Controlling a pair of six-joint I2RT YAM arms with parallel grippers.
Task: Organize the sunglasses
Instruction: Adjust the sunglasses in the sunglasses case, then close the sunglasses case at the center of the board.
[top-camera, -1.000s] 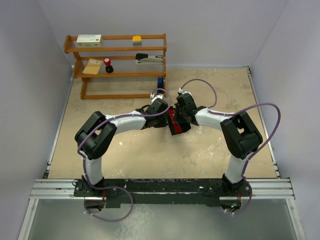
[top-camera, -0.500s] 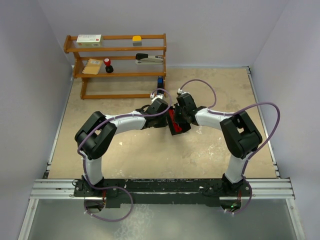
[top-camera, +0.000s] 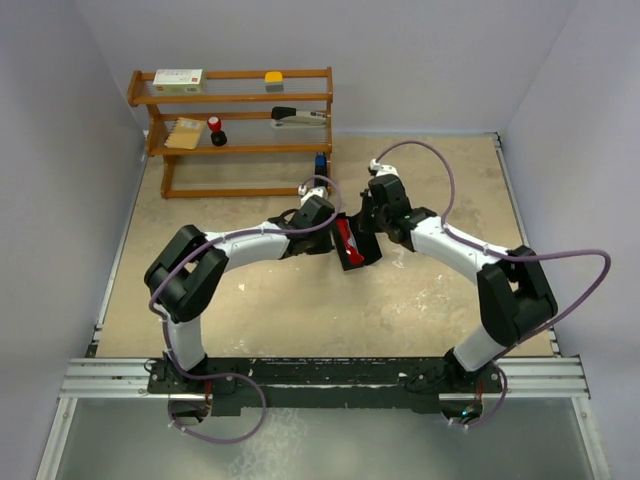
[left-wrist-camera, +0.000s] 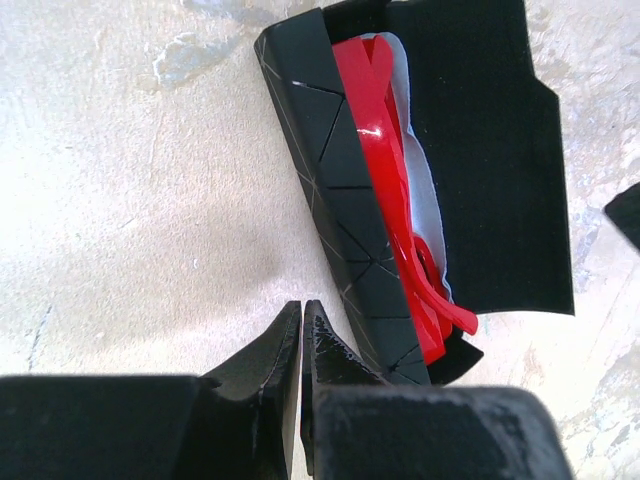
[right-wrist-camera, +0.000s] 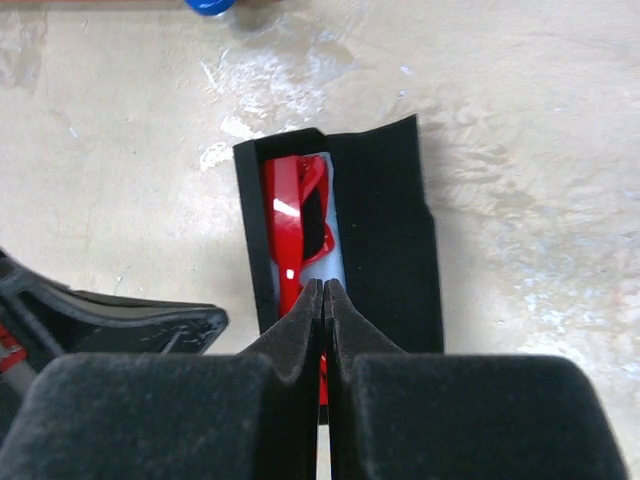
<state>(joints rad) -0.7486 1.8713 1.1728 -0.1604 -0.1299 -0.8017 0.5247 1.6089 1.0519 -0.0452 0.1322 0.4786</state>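
Observation:
The red sunglasses (left-wrist-camera: 385, 170) (right-wrist-camera: 288, 228) (top-camera: 344, 238) lie folded inside an open black case (left-wrist-camera: 335, 175) (right-wrist-camera: 250, 240) on a pale blue cloth (left-wrist-camera: 428, 200) (right-wrist-camera: 325, 262). The case's flap (left-wrist-camera: 480, 150) (right-wrist-camera: 385, 230) lies spread out flat to one side. My left gripper (left-wrist-camera: 302, 312) (top-camera: 334, 243) is shut and empty, its tips just beside the case's near end. My right gripper (right-wrist-camera: 322, 290) (top-camera: 363, 228) is shut too, hovering over the case's far part with nothing held between its fingers.
A wooden shelf rack (top-camera: 240, 150) stands at the back left with a box, a stapler and small items on it. A blue object (top-camera: 320, 162) (right-wrist-camera: 210, 5) stands beside the rack, just beyond the case. Walls close in the table on three sides.
The right arm has swung its elbow out to the right and its wrist has drawn back a little from the case. The left arm and the case stay put.

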